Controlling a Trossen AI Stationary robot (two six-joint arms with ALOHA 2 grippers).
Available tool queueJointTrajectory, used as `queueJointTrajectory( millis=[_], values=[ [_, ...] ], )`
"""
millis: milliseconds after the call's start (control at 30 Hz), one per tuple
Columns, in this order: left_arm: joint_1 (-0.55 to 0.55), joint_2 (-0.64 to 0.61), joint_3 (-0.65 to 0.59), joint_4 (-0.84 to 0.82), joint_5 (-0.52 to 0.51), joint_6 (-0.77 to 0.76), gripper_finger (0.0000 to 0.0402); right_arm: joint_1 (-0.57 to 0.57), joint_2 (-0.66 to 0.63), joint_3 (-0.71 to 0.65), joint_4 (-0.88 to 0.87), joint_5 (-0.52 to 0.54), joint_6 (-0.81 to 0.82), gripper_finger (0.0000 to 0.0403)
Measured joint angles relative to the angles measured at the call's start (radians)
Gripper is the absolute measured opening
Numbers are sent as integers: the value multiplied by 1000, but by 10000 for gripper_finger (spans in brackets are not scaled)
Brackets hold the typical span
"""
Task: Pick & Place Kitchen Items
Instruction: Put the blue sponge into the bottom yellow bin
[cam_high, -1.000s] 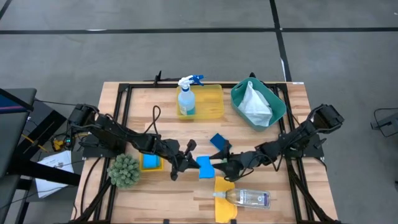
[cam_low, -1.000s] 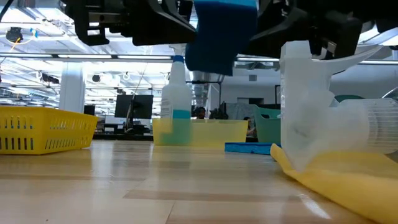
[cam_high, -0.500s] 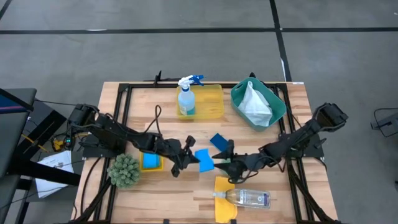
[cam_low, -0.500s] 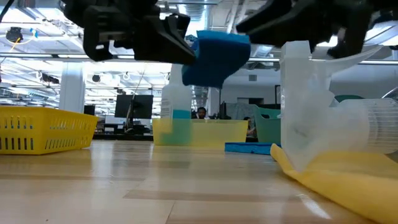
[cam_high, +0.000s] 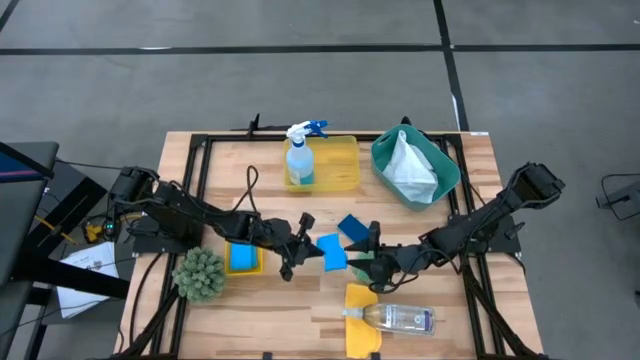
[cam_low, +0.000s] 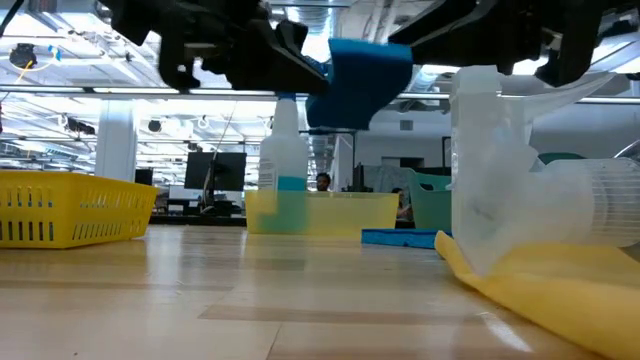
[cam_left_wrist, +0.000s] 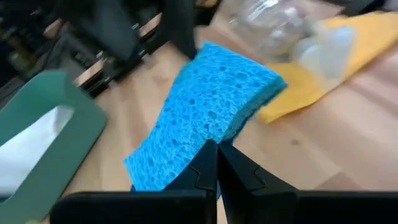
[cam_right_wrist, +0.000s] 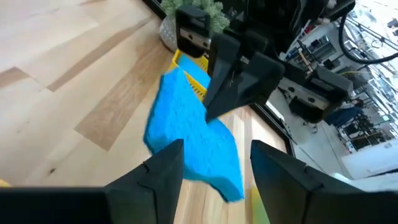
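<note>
A blue sponge (cam_high: 333, 253) hangs above the table's middle, with my left gripper (cam_high: 308, 250) shut on it. My right gripper (cam_high: 365, 258) stands open just right of it, a finger on each side of the sponge's free end (cam_right_wrist: 217, 168), apart from it as far as I can see. A second blue sponge (cam_high: 351, 227) lies flat on the table. A clear bottle (cam_high: 400, 318) lies on its side on a yellow cloth (cam_high: 360, 300). The spray bottle (cam_high: 299, 158) stands upright in a yellow tray (cam_high: 340, 165). My left gripper pinches the sponge's edge nearest to it (cam_left_wrist: 208, 140) between its two shut fingers. The fingers come from the table's left, slanting a little downward. The sponge (cam_low: 362, 85) sticks out beyond the fingertips toward the right arm, tilted and lifted clear of the table.
A teal bin (cam_high: 445, 180) with a white cloth (cam_high: 410, 168) stands at the far right. A small yellow tray (cam_high: 244, 268) holding another blue sponge and a spiky green ball (cam_high: 199, 273) sit at the left. Bare wood lies at the near left.
My left gripper has carried the sponge a little toward the far edge, and the sponge has tipped a little. My right gripper has risen slightly and stayed open beside it.
</note>
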Motion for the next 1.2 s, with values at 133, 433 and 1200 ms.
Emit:
queueJointTrajectory(
  millis=[133, 433, 1200],
  values=[
    [26, 0, 0, -10, -24, -22, 0, 9, 0, 0, 17, 3, -17, 178],
    [39, 0, 0, 24, 32, -26, 0, 9, 0, 0, 34, 0, -26, 180],
    [37, 0, 0, 125, 162, -78, 0, 9, 0, -1, 36, 0, -59, 102]
  ],
)
